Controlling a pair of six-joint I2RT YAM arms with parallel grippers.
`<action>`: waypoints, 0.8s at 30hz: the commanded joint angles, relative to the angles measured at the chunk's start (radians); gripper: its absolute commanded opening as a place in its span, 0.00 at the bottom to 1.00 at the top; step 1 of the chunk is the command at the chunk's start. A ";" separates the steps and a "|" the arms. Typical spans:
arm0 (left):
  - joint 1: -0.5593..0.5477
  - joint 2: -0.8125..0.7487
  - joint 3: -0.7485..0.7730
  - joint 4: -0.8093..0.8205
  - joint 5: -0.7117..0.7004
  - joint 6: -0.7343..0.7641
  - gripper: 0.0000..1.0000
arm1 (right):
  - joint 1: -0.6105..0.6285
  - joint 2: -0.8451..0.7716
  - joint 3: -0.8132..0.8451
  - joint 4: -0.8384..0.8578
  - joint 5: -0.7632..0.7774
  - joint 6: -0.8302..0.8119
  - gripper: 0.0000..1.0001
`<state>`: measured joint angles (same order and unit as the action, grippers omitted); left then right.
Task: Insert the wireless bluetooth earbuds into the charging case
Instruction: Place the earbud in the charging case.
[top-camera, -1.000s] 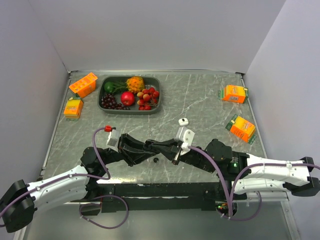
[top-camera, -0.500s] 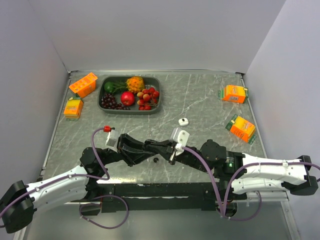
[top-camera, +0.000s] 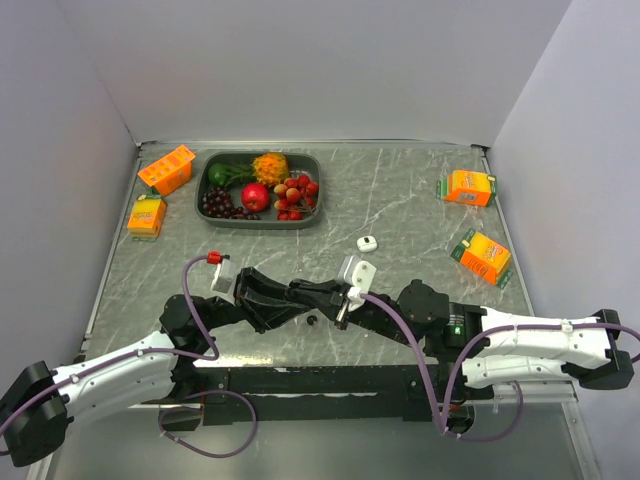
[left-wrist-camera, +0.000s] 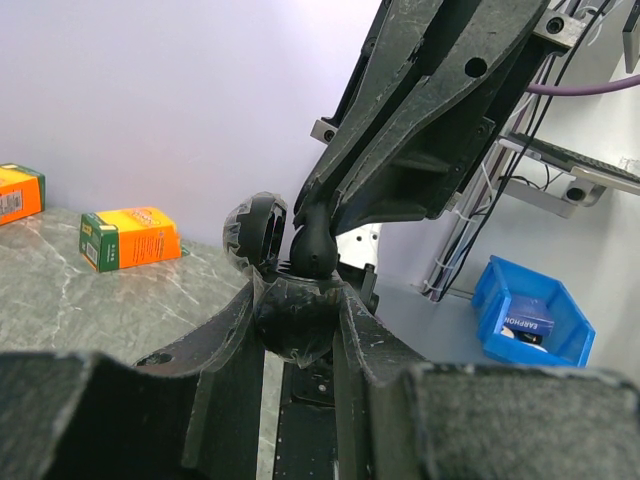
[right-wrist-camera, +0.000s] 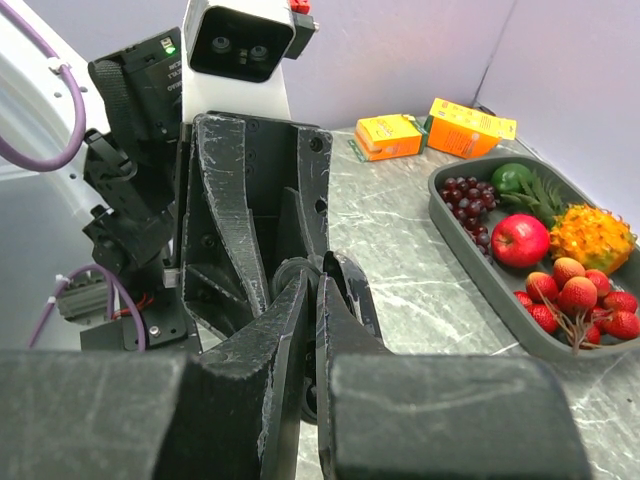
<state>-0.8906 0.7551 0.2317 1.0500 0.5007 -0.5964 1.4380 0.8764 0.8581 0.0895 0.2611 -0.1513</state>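
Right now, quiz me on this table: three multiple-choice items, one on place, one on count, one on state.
1. The fruit tray sits: A far left; B near right; C between the arm bases.
2. Orange boxes on the table: A two; B four; C six.
3. The left claw is: A open, empty; B shut on the black charging case; C out of view.
Answers: 1 A, top view shows it at the far edge, left. 2 B, two at each side. 3 B, its fingers press the case's sides.
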 joint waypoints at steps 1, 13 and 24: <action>0.002 -0.005 0.026 0.065 0.007 -0.017 0.01 | 0.018 0.012 0.001 0.039 -0.014 0.009 0.00; 0.002 -0.045 0.018 0.038 -0.042 0.001 0.01 | 0.036 0.016 0.009 0.010 -0.005 0.019 0.00; 0.002 -0.054 0.021 0.025 -0.063 0.012 0.01 | 0.050 0.032 0.027 -0.065 -0.042 0.042 0.00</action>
<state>-0.8917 0.7147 0.2317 1.0092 0.4999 -0.5945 1.4624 0.8909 0.8585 0.0879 0.2726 -0.1452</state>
